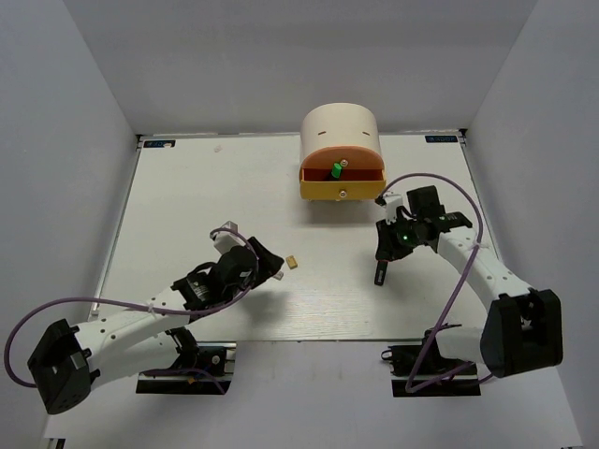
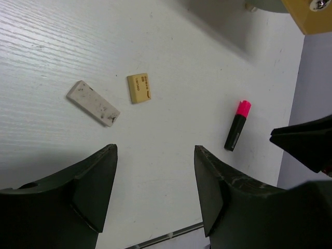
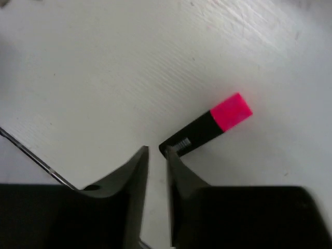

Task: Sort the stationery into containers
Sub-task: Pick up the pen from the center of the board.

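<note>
The pink-capped highlighter [image 1: 381, 273] lies flat on the table. It also shows in the right wrist view [image 3: 207, 129] and the left wrist view [image 2: 237, 125]. My right gripper [image 1: 385, 251] [image 3: 156, 150] hovers just over its black end, jaws almost together with nothing between them. My left gripper [image 1: 271, 265] [image 2: 155, 150] is open and empty. Just beyond it lie a grey eraser [image 2: 93, 102] and a tan eraser [image 1: 294, 263] [image 2: 139, 87]. The yellow drawer [image 1: 360, 174] of the cream unit [image 1: 340, 131] stands open with a green-capped highlighter [image 1: 334, 171] inside.
White walls close the table at the back and on both sides. The table's near edge [image 1: 309, 340] runs just in front of the arm bases. A purple cable [image 1: 440, 182] loops over the right arm. No pens or orange-capped highlighter are in view.
</note>
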Robot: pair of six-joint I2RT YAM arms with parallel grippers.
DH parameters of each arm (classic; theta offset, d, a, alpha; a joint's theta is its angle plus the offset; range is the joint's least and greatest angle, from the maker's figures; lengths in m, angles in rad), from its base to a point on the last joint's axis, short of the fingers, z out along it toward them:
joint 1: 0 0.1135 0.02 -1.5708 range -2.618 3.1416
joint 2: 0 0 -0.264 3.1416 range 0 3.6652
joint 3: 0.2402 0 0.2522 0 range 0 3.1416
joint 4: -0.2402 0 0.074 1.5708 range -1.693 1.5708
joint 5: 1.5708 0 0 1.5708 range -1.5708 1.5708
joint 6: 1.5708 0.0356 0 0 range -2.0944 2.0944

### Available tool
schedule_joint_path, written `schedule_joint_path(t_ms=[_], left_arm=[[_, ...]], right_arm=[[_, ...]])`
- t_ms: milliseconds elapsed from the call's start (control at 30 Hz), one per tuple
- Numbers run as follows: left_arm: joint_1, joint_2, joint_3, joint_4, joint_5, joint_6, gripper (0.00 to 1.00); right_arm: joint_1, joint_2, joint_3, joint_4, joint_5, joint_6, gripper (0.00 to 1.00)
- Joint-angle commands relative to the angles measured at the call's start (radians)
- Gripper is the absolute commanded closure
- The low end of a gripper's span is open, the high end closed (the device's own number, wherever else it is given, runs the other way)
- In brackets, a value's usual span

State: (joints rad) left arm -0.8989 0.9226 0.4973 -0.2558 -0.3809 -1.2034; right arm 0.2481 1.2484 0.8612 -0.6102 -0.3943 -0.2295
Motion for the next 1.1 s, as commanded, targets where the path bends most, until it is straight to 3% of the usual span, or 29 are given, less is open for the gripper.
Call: schedule_joint_path(t_ms=[0,133,267,400,600,667,967,1067], left_arm=[[-0.005,0.028,0.007,0.064,0.048,0.036,0.29],[-0.005,0.041,0.007,0.064,0.07,0.045,0.29],[-0.005,0.032,0.007,0.055,0.07,0.045,0.29],[-0.005,0.009,0.007,0.035,0.06,0.045,0.28],[-0.005,-0.001,-0.003,0.023,0.06,0.034,0.28],[-0.005,0.01,0.021,0.007,0.051,0.034,0.28],[-0.005,0.042,0.021,0.009,0.051,0.034,0.28],[-0.005,0.051,0.03,0.018,0.06,0.034,0.28]], right_arm=[[-0.007,0.075,0.012,-0.082,0.121,0.125,0.65],[-0.013,0.105,0.001,-0.048,0.14,0.196,0.38],[-0.009,0.187,0.039,-0.011,0.222,0.288,0.3],[-0.007,0.218,0.058,0.03,0.296,0.351,0.3],[-0.004,0.253,-0.003,0.148,0.371,0.461,0.4],[-0.001,0.261,-0.017,0.196,0.373,0.489,0.45],[0.01,0.252,-0.113,0.242,0.39,0.529,0.45],[0.011,0.241,-0.142,0.265,0.374,0.529,0.51]])
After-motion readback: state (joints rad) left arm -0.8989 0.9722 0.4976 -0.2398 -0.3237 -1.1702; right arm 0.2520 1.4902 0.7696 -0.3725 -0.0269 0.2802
